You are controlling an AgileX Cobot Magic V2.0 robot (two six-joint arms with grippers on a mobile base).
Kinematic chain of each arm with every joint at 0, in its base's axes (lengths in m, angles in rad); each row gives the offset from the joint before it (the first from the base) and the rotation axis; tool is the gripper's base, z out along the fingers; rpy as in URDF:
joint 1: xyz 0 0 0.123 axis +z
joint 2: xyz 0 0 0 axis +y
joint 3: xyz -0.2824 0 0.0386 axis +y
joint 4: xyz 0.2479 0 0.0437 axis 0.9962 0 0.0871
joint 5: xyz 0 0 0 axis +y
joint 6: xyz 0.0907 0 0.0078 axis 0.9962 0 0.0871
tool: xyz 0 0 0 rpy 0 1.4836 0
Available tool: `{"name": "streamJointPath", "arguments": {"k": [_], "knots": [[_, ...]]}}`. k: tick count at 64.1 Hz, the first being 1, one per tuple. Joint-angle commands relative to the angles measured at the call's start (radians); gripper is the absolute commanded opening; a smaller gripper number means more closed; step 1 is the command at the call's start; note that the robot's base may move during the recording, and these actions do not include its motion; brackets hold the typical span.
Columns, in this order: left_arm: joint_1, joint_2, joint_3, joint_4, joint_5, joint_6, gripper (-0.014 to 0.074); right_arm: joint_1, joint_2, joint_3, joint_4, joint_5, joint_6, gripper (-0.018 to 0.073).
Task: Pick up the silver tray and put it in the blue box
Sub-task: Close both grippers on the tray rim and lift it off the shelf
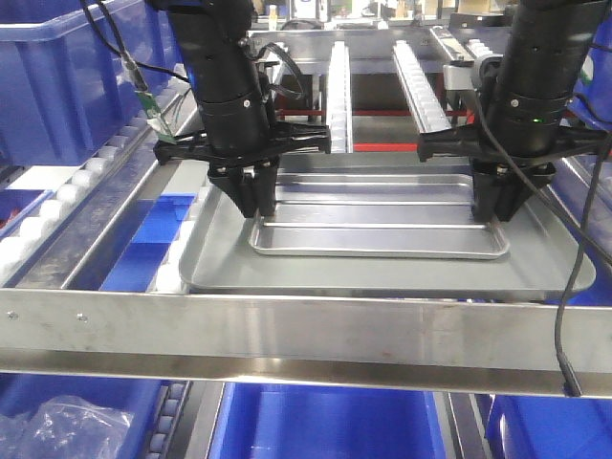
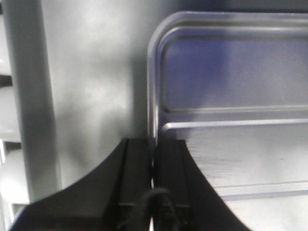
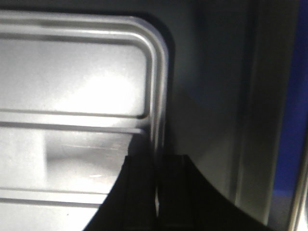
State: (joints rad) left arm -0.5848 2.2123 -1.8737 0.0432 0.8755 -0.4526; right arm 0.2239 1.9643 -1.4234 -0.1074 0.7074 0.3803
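The silver tray [image 1: 378,225] is shiny with long ridges. It sits inside the larger dull grey tray [image 1: 382,273] on the metal frame. My left gripper [image 1: 256,206] is shut on the silver tray's left rim; in the left wrist view the rim [image 2: 153,96] runs between my left gripper's [image 2: 153,159] black fingers. My right gripper [image 1: 497,206] is shut on the tray's right rim, and the right wrist view shows that rim [image 3: 159,96] between my right gripper's [image 3: 157,178] fingers. A blue box [image 1: 335,421] lies below the frame at the front.
A steel front rail [image 1: 287,330] crosses below the trays. White roller tracks [image 1: 339,86] run away behind. Other blue bins [image 1: 57,76] stand at the left, with a blue divider [image 1: 163,229] beside the grey tray. A bagged item [image 1: 72,426] lies at lower left.
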Motion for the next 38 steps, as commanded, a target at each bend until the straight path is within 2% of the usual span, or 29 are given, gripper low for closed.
{"name": "streamJointPath", "arguments": {"k": [1,18,25,32,38], "knots": [[0.001,-0.077,-0.043,0.031,0.036,-0.001,-0.0096,-0.001,-0.094,-0.030,-0.029,-0.021,-0.006,0.0056],[0.001,-0.236,-0.058,0.076,0.119,0.003,-0.0097,0.003,-0.261,-0.030,-0.029,0.080,-0.006,0.0056],[-0.002,-0.305,-0.054,0.095,0.154,0.029,-0.0096,0.033,-0.331,-0.025,-0.036,0.131,-0.007,0.0056],[-0.002,-0.352,-0.028,0.078,0.166,0.080,-0.0096,0.087,-0.389,0.004,-0.041,0.147,-0.006,0.0056],[-0.002,-0.388,0.028,0.066,0.169,0.079,-0.0096,0.127,-0.417,0.033,-0.041,0.145,-0.005,0.0056]]}}
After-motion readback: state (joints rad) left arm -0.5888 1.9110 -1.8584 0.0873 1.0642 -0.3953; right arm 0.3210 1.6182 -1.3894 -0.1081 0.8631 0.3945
